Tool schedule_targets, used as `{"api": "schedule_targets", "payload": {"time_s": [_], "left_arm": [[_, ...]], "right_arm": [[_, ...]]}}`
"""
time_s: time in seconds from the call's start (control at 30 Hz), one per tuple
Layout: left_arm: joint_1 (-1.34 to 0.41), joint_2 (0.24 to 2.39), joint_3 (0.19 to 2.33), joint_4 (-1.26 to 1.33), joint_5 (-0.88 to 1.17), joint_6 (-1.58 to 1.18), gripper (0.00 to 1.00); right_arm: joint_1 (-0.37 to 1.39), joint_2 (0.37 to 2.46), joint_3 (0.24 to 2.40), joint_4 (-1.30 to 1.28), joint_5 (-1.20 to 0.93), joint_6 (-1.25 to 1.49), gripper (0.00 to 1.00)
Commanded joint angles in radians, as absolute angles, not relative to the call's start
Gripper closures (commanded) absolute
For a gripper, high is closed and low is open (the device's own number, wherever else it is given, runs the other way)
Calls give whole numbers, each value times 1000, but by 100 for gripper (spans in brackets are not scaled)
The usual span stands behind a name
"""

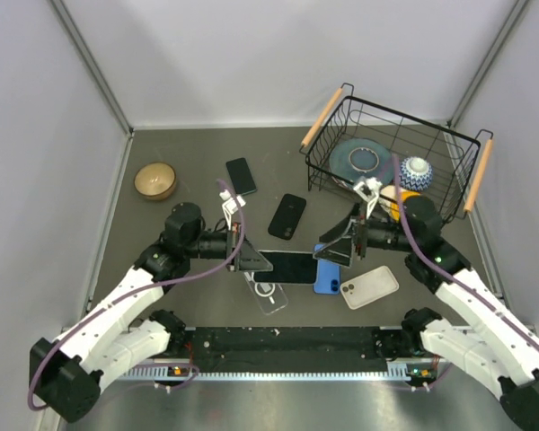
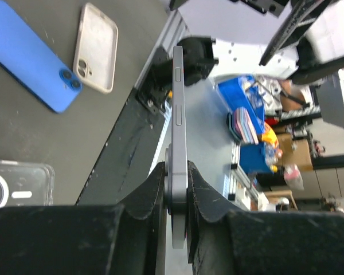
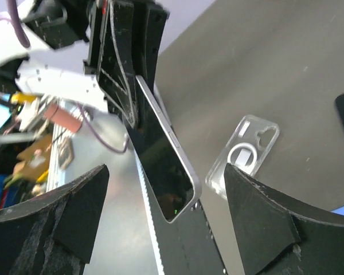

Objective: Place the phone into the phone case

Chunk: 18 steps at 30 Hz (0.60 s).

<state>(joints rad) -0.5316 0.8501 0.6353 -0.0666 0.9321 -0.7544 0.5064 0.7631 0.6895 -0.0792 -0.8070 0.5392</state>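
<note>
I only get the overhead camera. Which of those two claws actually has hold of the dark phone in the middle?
Observer: The left gripper. Its wrist camera shows both fingers clamped on the phone, one on each flat face.
Operator: And the other claw?
Observer: The right gripper is open in its own camera, with a finger on each side of the phone's free end and neither touching it.
Operator: Anything in the see-through case?
Observer: That camera shows the clear case partly hidden, empty, lying flat on the table.

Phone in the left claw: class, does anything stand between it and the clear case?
Nothing visible does. The phone, gripped by the left claw, hangs near the empty clear case; the open right claw flanks its free end.
</note>
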Motion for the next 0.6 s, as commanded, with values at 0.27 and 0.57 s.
{"api": "schedule_targets", "payload": {"time_s": [0.27,0.57], "left_arm": [[-529,960,703,-212,1117,-584,100],[-529,1019,690,-213,1157,-569,100]], "right_arm": [[606,1104,804,-60,-1094,371,28],[664,1180,778,31,-1114,380,35]]}}
